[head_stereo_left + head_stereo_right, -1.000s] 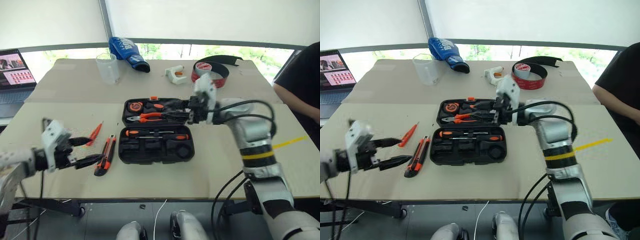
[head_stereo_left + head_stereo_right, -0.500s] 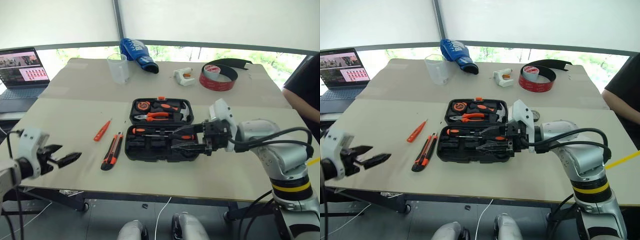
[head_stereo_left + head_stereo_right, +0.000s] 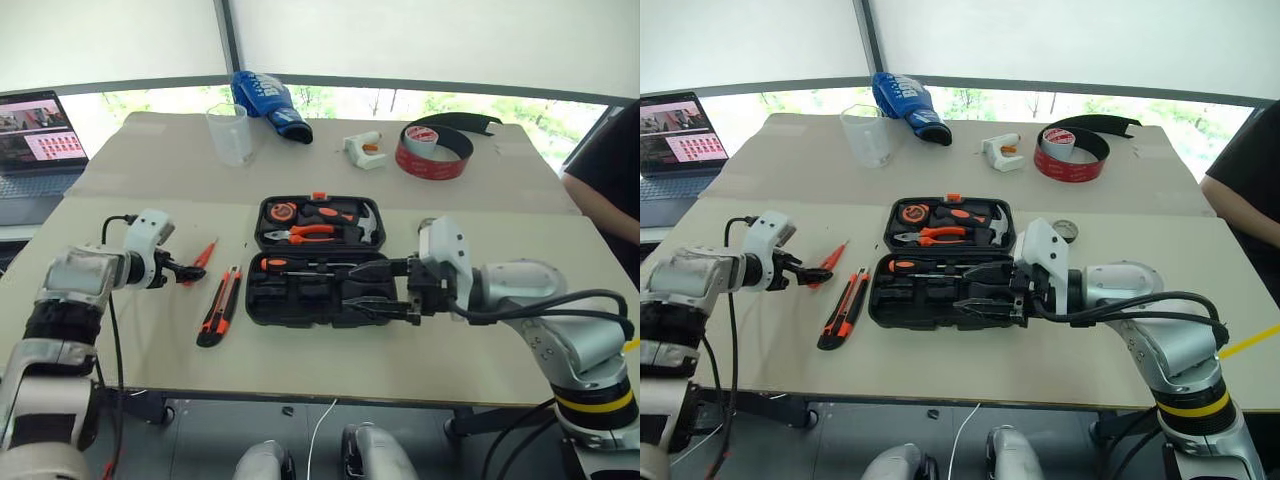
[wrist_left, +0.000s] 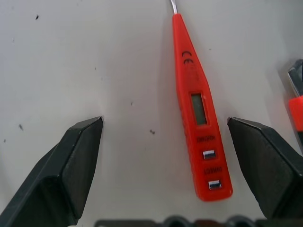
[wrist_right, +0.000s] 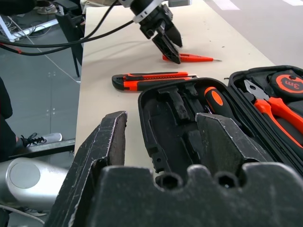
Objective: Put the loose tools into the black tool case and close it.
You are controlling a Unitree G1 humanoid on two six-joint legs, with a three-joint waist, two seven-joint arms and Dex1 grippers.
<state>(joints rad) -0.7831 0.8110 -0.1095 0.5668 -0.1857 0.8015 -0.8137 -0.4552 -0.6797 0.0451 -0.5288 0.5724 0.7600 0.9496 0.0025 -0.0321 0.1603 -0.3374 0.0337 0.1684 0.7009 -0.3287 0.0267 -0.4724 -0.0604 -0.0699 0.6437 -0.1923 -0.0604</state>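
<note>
Two loose tools lie on the tabletop [image 3: 330, 360] beside the open tool case [image 3: 312, 262]: a slim orange screwdriver [image 4: 195, 106], bracketed by the left hand [image 3: 183, 270] with fingers spread, apparently ready to grasp, and a utility knife [image 3: 218, 307]. The right hand [image 3: 375, 290], also open and empty, hovers over the case.

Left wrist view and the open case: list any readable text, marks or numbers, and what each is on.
"CE": mark on the slim orange screwdriver, near its tip end.
"3m": on the round orange tape measure in the black tool case.
Two small printed words above the screwdriver's metal contacts: too blurred to read.
Its small grey display window: blank.
</note>
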